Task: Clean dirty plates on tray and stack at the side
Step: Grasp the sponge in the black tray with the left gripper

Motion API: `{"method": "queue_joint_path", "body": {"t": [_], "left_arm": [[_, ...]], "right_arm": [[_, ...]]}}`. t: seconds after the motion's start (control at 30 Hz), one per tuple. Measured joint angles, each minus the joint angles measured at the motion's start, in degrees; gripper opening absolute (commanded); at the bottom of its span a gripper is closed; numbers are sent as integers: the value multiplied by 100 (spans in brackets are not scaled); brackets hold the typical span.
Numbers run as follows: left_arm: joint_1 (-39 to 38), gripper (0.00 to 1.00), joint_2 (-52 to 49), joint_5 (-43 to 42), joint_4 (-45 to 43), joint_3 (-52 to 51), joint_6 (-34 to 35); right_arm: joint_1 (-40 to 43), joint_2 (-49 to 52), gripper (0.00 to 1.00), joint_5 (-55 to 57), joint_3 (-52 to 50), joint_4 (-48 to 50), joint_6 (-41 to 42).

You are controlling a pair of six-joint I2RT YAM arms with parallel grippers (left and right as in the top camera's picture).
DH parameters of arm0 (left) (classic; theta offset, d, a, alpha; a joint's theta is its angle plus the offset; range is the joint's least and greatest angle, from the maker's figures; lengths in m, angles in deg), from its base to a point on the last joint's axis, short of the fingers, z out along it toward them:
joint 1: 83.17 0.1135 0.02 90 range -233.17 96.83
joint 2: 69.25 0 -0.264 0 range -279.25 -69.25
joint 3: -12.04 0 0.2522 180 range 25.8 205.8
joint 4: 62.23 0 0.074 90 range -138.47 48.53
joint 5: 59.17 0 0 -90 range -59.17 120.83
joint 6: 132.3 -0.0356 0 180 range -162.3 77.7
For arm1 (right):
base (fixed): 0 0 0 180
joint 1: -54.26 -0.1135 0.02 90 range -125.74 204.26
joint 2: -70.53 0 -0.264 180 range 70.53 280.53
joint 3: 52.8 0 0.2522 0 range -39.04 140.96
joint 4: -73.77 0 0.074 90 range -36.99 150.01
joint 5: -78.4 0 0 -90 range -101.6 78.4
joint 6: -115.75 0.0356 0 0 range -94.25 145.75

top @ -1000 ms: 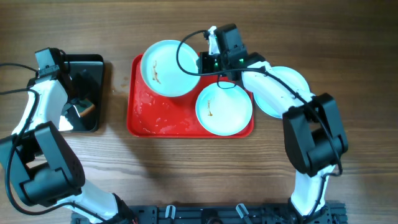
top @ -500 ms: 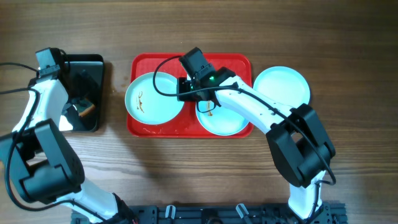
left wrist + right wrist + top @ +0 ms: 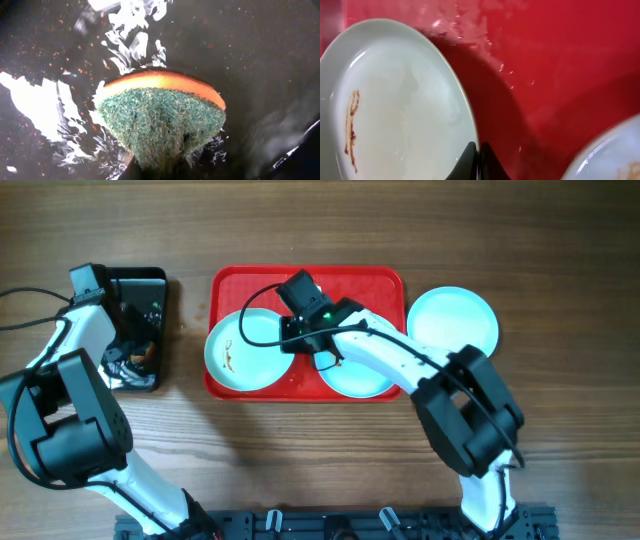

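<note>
A plate (image 3: 240, 355) with a brown streak lies at the front left of the red tray (image 3: 360, 280), partly over its left rim. My right gripper (image 3: 289, 336) is shut on this plate's right rim; in the right wrist view the thin rim sits between the closed fingertips (image 3: 479, 152) over the plate (image 3: 395, 110). A second streaked plate (image 3: 355, 378) lies on the tray's right half, partly under the right arm. A third plate (image 3: 452, 320) rests on the table right of the tray. My left gripper (image 3: 160, 170) is shut on a green and orange sponge (image 3: 162, 117).
The sponge and my left gripper (image 3: 128, 352) are inside a small black tray (image 3: 150, 285) holding water and foam, left of the red tray. Wet streaks cover the red tray's floor (image 3: 560, 60). Bare wooden table (image 3: 300, 450) surrounds both trays.
My right gripper brought the streaked plate from the tray's far left corner to the front left. My left gripper went from open to shut on the sponge.
</note>
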Motion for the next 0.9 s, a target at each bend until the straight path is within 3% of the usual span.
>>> {"method": "queue_joint_path", "body": {"t": [0.43, 0.7, 0.9], "left_arm": [[0, 4, 809, -280, 138, 0, -2], [0, 4, -13, -190, 103, 37, -4], [0, 4, 151, -188, 243, 70, -2]], "right_arm": [[4, 286, 4, 313, -22, 444, -267], [4, 286, 4, 308, -22, 439, -269], [4, 286, 4, 310, -22, 450, -385]]}}
